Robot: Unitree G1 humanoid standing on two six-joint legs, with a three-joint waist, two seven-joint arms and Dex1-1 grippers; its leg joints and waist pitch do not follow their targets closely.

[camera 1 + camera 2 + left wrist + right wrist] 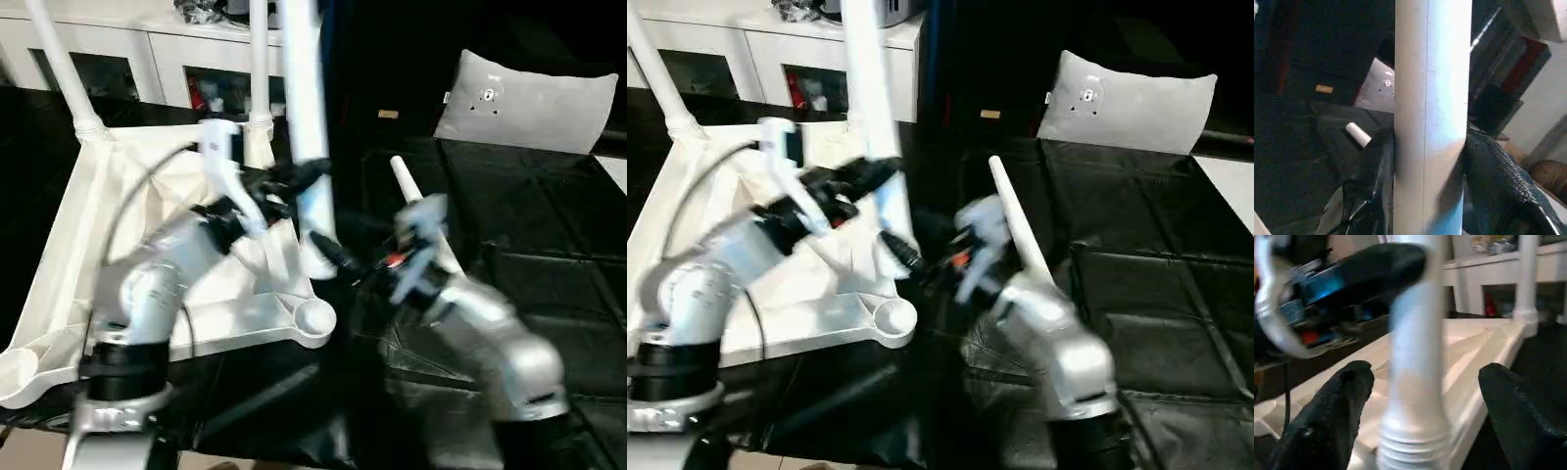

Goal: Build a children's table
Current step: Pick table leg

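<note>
Left wrist view: left pincer point(1430, 196) clamps leg point(1432, 98); right wrist view: right pincer point(1420, 416) released around it

A home: glass-doored cabinet point(147, 59), pillow point(529, 103) on black floor.

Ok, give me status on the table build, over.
Left gripper shut on third leg, held upright over table top. Right gripper open around its threaded end. Two legs seated. Fourth leg on black mat.

Dim room, dark floor, motion-blurred arms, glare on white plastic, soft focus.
</note>
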